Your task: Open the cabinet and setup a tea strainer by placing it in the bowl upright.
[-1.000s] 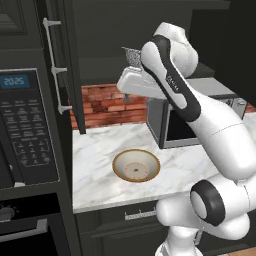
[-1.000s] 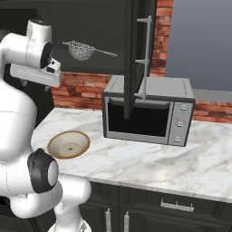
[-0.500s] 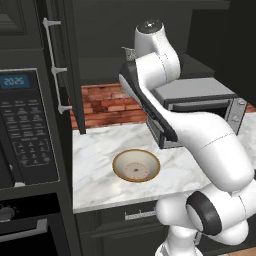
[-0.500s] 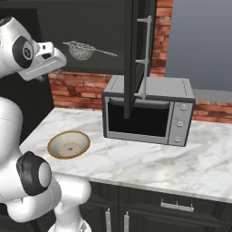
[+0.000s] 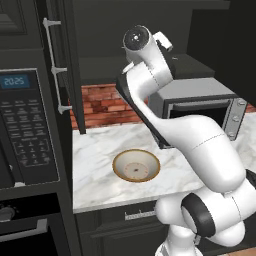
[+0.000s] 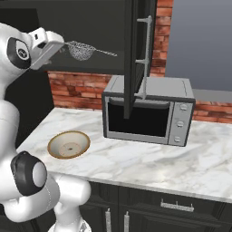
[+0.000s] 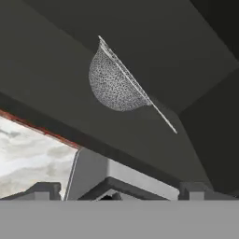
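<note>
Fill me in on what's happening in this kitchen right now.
The cabinet is already open. The white arm has raised its pincer toward the tea strainer inside, on the shelf above the microwave. The pincer is open and short of the strainer, nothing gripped. The bowl sits empty on the marble counter, waiting for it.

The glossy white, rounded-link robot arm [image 5: 200,145] has dark grey joint rings, a black round end cap with a small pale ring, and a boxy white hand.
</note>
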